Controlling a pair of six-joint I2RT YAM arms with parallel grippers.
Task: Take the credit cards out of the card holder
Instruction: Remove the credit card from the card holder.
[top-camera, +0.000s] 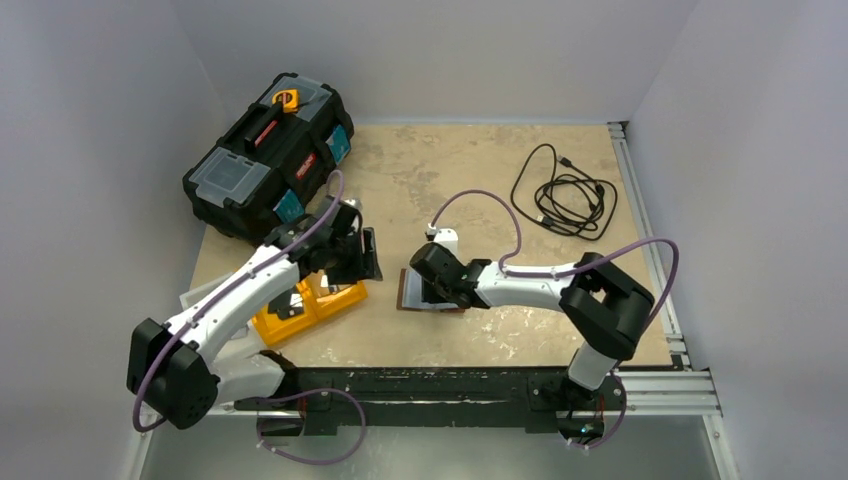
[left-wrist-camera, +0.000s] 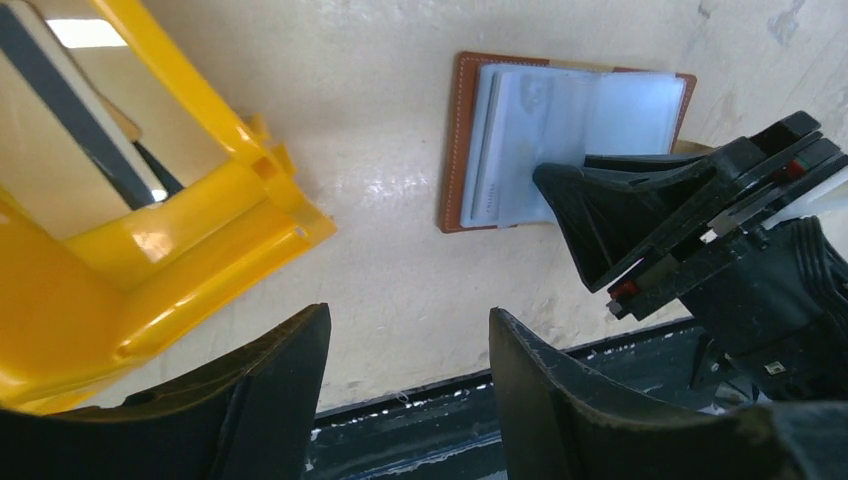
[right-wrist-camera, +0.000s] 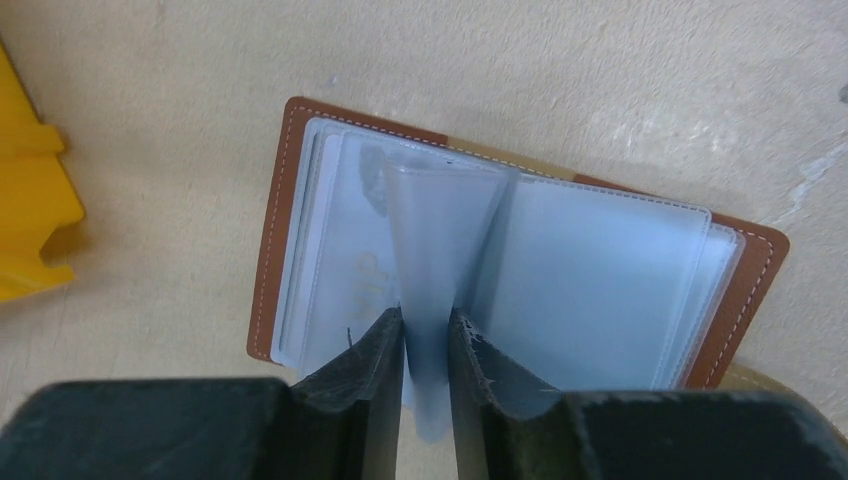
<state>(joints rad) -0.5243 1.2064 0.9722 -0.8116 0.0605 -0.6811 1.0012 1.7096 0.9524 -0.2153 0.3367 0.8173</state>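
Now the right claw (right-wrist-camera: 427, 335) pinches one clear sleeve (right-wrist-camera: 445, 220) of the card holder (right-wrist-camera: 610, 290), lying open on the counter (right-wrist-camera: 150, 120) just beneath it, standing that sleeve upright probably to reach a card, while the left claw (left-wrist-camera: 410, 345) hangs wide and empty off to its left.
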